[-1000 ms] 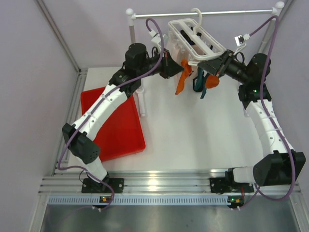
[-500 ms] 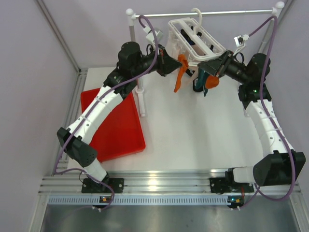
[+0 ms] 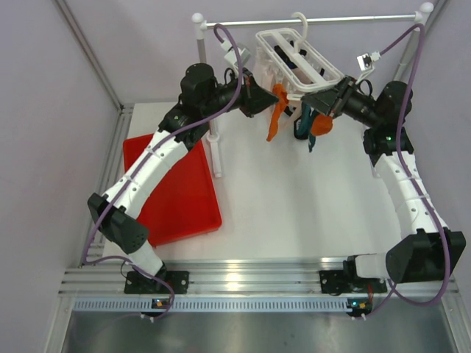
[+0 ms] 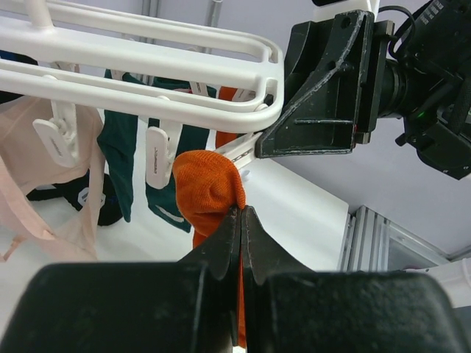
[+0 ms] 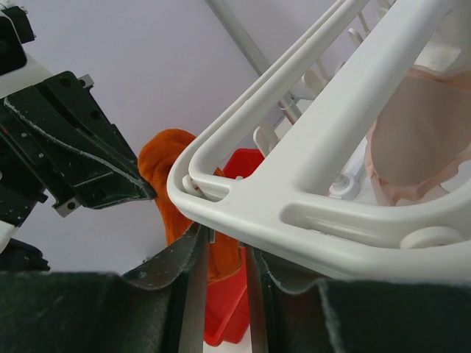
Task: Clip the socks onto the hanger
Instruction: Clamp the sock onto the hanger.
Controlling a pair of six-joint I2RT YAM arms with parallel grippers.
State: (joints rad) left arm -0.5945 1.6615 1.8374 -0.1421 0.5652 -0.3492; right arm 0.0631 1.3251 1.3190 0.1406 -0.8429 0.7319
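Note:
The white hanger (image 3: 298, 60) hangs from the rail by its hook. My left gripper (image 3: 265, 98) is shut on the top of an orange sock (image 3: 275, 112), holding it up just under the hanger's near corner (image 4: 265, 110); in the left wrist view the sock (image 4: 210, 187) bunches above my closed gripper (image 4: 241, 215). My right gripper (image 3: 329, 98) is at that same corner, shut on the hanger's white frame, whose two bars lie between its jaws (image 5: 227, 243), with the orange sock (image 5: 165, 176) just behind. Two teal socks (image 4: 121, 147) and another orange sock (image 3: 321, 123) hang clipped.
A red tray (image 3: 173, 187) lies at the left of the table. The metal rail (image 3: 331, 20) spans the back, and a short white post (image 3: 215, 151) stands beside the tray. A pale pink garment (image 5: 419, 132) and black socks (image 4: 82, 193) also hang from the hanger.
A second ago the left arm rose slightly, lifting the orange sock under the corner. Over the last half second almost nothing has moved. The right arm has stayed still.

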